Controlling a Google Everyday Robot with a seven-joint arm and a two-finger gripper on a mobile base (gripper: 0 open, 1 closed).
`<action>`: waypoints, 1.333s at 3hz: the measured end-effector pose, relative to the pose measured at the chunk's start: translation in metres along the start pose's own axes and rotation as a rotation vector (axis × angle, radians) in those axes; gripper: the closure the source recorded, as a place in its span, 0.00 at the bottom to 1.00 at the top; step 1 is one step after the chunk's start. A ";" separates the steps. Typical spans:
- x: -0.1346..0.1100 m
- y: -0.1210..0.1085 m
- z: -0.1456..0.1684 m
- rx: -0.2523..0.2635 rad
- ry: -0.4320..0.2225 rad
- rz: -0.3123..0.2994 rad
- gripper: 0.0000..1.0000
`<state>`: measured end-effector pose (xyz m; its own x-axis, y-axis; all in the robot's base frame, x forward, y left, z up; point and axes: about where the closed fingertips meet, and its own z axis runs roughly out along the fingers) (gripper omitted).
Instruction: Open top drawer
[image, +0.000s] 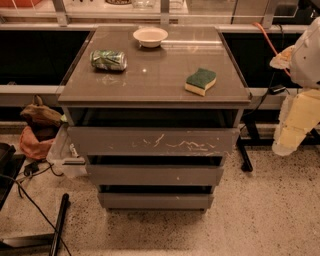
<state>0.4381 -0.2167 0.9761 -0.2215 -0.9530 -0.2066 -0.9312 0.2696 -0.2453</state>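
Note:
The top drawer (150, 141) is the widest grey-brown front panel of the small cabinet (155, 75), with many whitish scratches and no handle. Its front stands forward of the cabinet top, and a dark gap shows above it. Two narrower grey drawers (155, 175) sit below it. My arm comes in at the right edge, and the pale gripper (295, 127) hangs to the right of the cabinet higher than the cabinet top, apart from it and holding nothing that shows.
On the cabinet top are a white bowl (150, 36), a green can on its side (108, 59) and a green-and-yellow sponge (201, 81). Bags (36, 131) and cables lie left on the floor. A black pole (59, 225) is front left and a black stand leg (245, 152) right.

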 end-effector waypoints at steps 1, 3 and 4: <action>0.000 0.000 0.000 0.000 0.000 0.000 0.00; -0.004 -0.005 0.072 -0.017 -0.075 0.016 0.00; 0.000 -0.012 0.133 -0.005 -0.137 0.052 0.00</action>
<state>0.4880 -0.2012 0.8530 -0.2281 -0.9099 -0.3466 -0.9210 0.3171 -0.2264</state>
